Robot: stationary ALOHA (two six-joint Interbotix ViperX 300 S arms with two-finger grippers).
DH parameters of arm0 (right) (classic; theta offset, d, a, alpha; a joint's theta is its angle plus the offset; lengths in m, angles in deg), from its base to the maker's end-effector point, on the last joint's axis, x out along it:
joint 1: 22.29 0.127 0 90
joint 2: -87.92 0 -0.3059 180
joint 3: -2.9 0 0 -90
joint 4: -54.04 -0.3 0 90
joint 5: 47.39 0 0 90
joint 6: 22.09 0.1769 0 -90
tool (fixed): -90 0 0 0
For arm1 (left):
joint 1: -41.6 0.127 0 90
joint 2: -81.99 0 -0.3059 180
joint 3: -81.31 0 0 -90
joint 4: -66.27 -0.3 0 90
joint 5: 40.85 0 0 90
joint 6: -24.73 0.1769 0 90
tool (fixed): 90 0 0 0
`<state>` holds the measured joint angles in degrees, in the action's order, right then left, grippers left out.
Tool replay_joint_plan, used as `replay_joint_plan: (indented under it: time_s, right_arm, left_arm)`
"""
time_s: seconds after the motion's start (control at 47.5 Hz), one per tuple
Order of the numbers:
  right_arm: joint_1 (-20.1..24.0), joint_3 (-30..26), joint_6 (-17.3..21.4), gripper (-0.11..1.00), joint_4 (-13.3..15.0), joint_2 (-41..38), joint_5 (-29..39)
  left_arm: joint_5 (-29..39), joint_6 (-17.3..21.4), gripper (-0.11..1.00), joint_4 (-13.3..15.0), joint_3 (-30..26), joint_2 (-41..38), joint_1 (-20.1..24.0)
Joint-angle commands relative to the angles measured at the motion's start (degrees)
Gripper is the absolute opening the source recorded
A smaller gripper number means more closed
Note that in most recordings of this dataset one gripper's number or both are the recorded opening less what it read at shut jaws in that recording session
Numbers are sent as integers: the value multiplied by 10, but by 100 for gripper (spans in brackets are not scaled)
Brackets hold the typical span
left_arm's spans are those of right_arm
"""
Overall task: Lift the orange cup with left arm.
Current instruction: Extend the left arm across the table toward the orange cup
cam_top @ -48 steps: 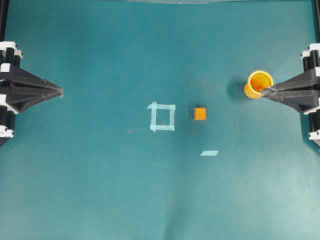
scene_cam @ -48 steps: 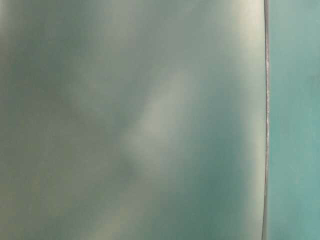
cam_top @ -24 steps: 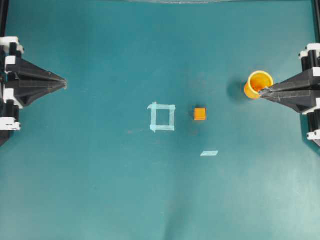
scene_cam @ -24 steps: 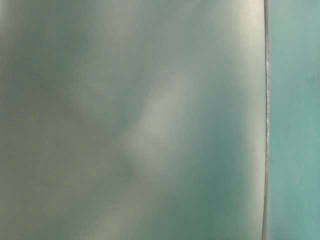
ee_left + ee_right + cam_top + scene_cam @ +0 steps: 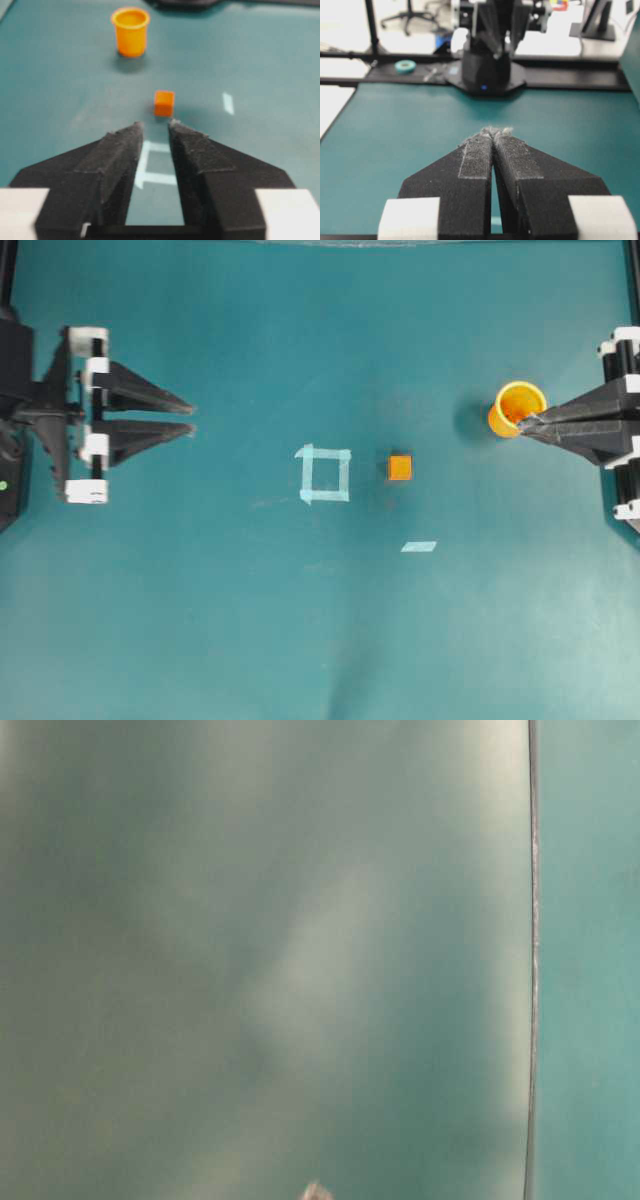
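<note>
Just one orange cup (image 5: 519, 408), one cube (image 5: 400, 468).

Even light; table-level view blurred

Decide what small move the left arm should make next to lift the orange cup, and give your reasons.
Probably reach on across the table toward the orange cup. The left gripper is open but far from it, with the tape square and orange cube between.

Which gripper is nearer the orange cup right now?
Right. The right gripper, shut, has its tips beside the orange cup; the left gripper, jaws parted, is far across the table, beyond the orange cube.
</note>
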<state>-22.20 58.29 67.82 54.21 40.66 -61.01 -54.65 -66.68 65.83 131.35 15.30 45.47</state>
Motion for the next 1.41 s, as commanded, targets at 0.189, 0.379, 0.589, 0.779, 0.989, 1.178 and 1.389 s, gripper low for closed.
replay_joint_plan:
  time_s: [0.189, 0.379, 0.589, 0.779, 0.989, 1.178, 1.389]
  right_arm:
    - [0, -16, 1, 0, 0, -3, -2]
    - [0, -15, 1, 0, 0, -8, -1]
    - [0, -15, 1, 0, 0, -9, 3]
    - [0, -15, 1, 0, 0, -9, 3]
    - [0, -16, 1, 0, 0, -9, 3]
    - [0, -17, 2, 0, 0, -10, 3]
    - [0, -17, 4, 0, 0, -10, 3]
  left_arm:
    - [-1, 0, 59, -1, -93, -121, 4]
    - [15, -8, 81, 0, -163, -196, 3]
    - [20, -13, 83, -1, -231, -274, 1]
    - [20, -14, 83, -1, -276, -329, -2]
    - [20, -14, 83, -1, -326, -387, -4]
    - [21, -16, 83, -1, -384, -455, -4]
    - [47, -24, 83, -1, -462, -517, -4]
